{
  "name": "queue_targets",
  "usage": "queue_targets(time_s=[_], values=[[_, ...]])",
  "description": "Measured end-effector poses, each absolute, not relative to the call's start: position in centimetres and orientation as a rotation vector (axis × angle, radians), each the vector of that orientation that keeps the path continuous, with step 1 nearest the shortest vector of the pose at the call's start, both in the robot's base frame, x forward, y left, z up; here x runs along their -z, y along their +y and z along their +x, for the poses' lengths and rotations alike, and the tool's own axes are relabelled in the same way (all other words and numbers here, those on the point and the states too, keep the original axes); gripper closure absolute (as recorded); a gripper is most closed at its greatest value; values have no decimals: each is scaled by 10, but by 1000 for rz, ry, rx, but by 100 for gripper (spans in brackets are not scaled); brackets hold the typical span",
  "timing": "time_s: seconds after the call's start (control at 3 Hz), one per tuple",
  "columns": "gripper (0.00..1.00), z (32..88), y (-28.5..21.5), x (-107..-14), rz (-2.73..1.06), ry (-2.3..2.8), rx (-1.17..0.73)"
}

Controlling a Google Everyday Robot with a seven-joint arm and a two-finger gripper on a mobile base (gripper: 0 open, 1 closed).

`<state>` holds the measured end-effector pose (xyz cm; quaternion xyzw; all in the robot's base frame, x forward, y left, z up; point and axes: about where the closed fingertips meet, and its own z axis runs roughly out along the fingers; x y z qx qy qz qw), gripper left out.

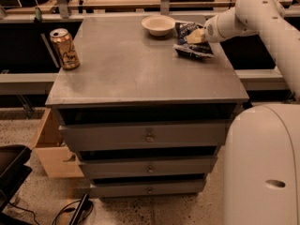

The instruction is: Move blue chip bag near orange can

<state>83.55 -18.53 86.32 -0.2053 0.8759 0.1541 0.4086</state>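
The blue chip bag [193, 49] lies crumpled at the back right of the grey cabinet top [140, 69], just right of the white bowl. My gripper [195, 36] comes in from the right on the white arm and sits down on the middle of the bag, hiding part of it. The orange can [64, 48] stands upright at the left edge of the top, far from the bag.
A white bowl [158, 24] stands at the back, touching distance left of the bag. The cabinet has drawers [149, 137] below. The robot's white base [262, 168] fills the lower right. An open wooden box [49, 149] sits on the floor at left.
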Motion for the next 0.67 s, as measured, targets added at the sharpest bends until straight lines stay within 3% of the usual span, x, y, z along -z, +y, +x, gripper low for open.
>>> queue_targets(time_s=[0.67], values=[[100, 834, -187, -912, -499, 2069, -222]])
